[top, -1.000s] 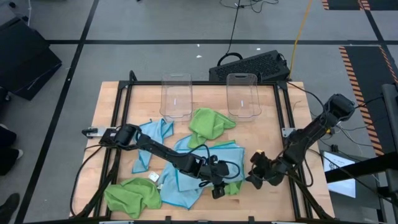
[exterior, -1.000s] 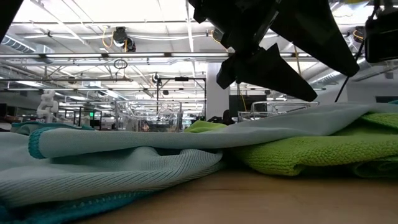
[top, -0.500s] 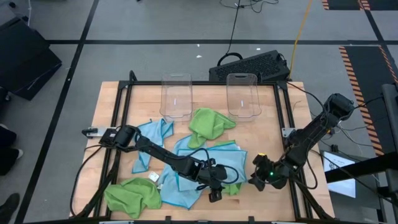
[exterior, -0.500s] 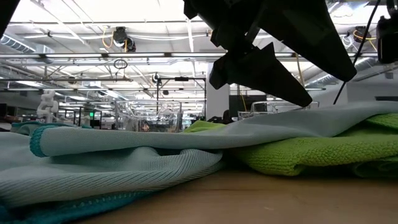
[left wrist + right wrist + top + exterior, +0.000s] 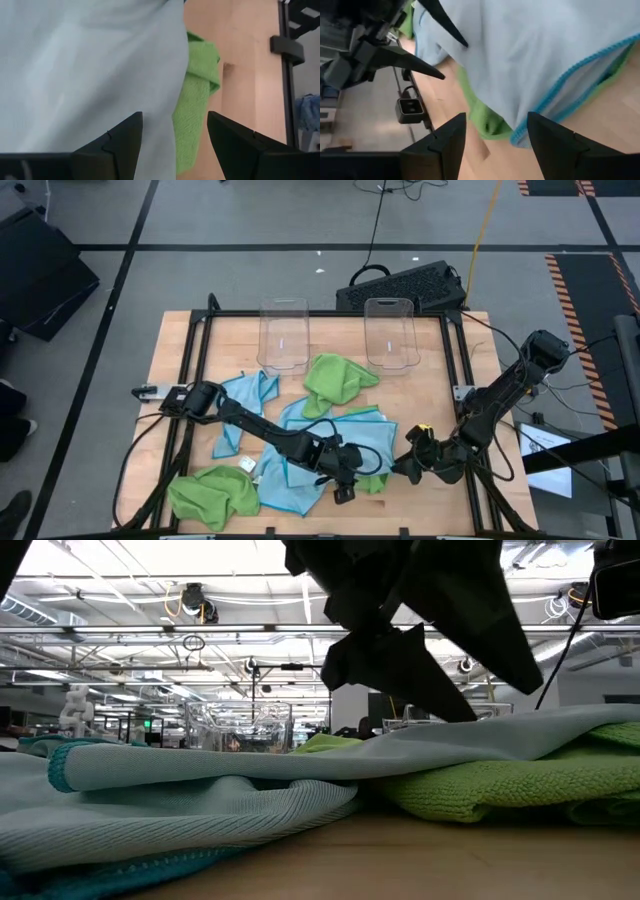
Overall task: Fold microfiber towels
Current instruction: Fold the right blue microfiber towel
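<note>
Both pincers gape empty over the blue towel (image 5: 345,432), spread flat, corner toward the right pincer (image 5: 403,463).

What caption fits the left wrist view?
Open left gripper poised over a light blue towel lying on a green towel.

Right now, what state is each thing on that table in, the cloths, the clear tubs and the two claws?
Light blue towel: spread out, unfolded, lying over a green one.
Green towel under it: rumpled, poking out at the edge.
Green towel at the front: crumpled.
Green towel by the tubs: crumpled.
Clear bins: standing, nothing visible inside.
Left claw: open, over the blue towel's edge, holding nothing.
Right claw: open, at the blue towel's corner, holding nothing.
</note>
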